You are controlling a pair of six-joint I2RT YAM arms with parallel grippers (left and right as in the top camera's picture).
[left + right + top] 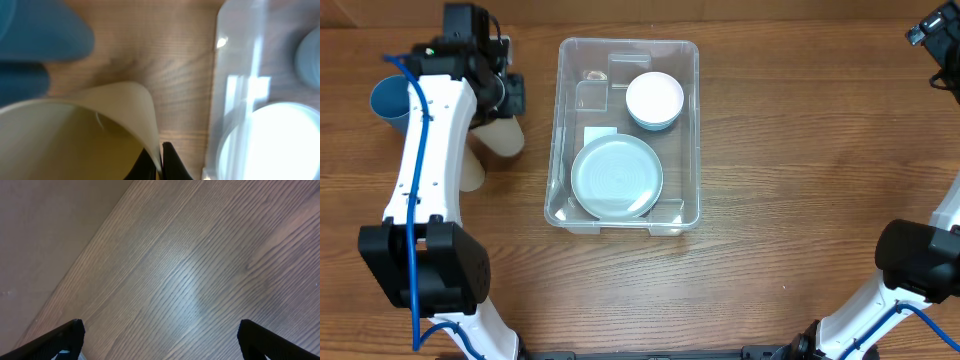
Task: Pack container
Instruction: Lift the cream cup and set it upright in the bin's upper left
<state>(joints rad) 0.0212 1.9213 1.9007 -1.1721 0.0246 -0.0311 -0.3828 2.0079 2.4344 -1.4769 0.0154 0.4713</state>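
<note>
My left claw (pixel 159 161) is pinched shut on the thin rim of a cream cup (pixel 85 125), which sits left of the container (pixel 693 150) with a blue cup (pixel 388 100) near it. The clear container sits mid-worktop (pixel 800 150) and holds a white bowl (pixel 654 98) and a pale plate (pixel 617 178). My right claw (pixel 160 337) gapes wide over the worktop, gripping nothing.

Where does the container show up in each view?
Overhead: the container sits at centre, slightly left.
Left wrist: its wall fills the right side, past the cup that the left end effector pinches by the rim.
Right wrist: not in it.
Shared landmark: the plate lying inside it.
</note>
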